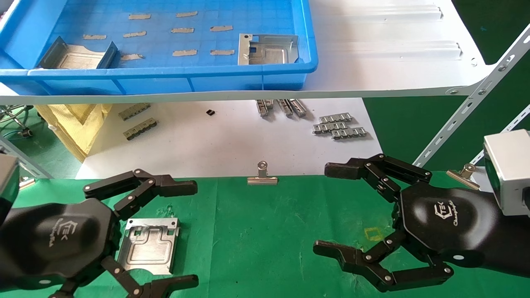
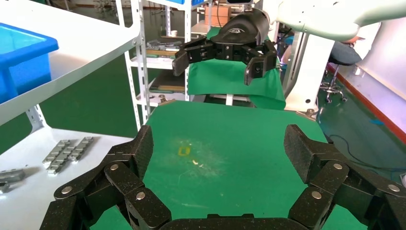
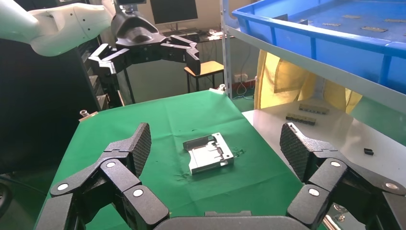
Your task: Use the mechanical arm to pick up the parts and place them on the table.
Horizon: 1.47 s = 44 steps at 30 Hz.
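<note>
One silver sheet-metal part (image 1: pixel 150 245) lies flat on the green cloth table (image 1: pixel 265 231) at the left; it also shows in the right wrist view (image 3: pixel 208 153). My left gripper (image 1: pixel 182 236) hovers open and empty over it, fingers spread to either side. My right gripper (image 1: pixel 327 209) is open and empty above the right of the cloth, near a yellow square mark (image 1: pixel 374 234). Two more parts sit in the blue tray (image 1: pixel 165 74): one at its left (image 1: pixel 78 56), one at its right (image 1: pixel 267 49). In the left wrist view my own gripper (image 2: pixel 218 153) is open, with the right hand (image 2: pixel 225 50) beyond.
The blue tray stands on a white shelf (image 1: pixel 393 54) above a white board (image 1: pixel 232 136) with grey ridged strips (image 1: pixel 339 125). Binder clips (image 1: pixel 262 175) hold the cloth's far edge. A slanted metal strut (image 1: pixel 468 103) and yellow bag (image 1: pixel 74 124) flank the board.
</note>
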### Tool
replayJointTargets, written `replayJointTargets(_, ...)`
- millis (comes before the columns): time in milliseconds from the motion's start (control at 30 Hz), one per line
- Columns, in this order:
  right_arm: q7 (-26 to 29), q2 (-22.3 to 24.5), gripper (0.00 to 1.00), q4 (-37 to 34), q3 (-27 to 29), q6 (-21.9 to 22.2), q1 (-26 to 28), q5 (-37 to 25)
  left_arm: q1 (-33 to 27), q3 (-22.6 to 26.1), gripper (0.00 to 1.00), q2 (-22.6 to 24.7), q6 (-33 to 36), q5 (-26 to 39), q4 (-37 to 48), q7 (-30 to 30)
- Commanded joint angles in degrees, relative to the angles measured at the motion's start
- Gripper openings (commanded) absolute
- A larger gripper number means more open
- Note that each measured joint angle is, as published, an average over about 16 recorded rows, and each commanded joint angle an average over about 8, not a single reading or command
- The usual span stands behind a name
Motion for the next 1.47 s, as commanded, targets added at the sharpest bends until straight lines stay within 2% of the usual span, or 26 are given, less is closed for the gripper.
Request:
replayJointTargets(33, 0.00, 0.00, 1.00, 0.00, 0.00, 0.00, 0.00, 0.00, 0.02, -0.01, 1.00, -0.02, -0.03, -0.04, 0.02, 0.03)
replayJointTargets(1467, 0.00, 0.00, 1.00, 0.00, 0.00, 0.00, 0.00, -0.01, -0.74, 0.80, 1.00, 0.38, 0.15, 0.35, 1.51, 0.63)
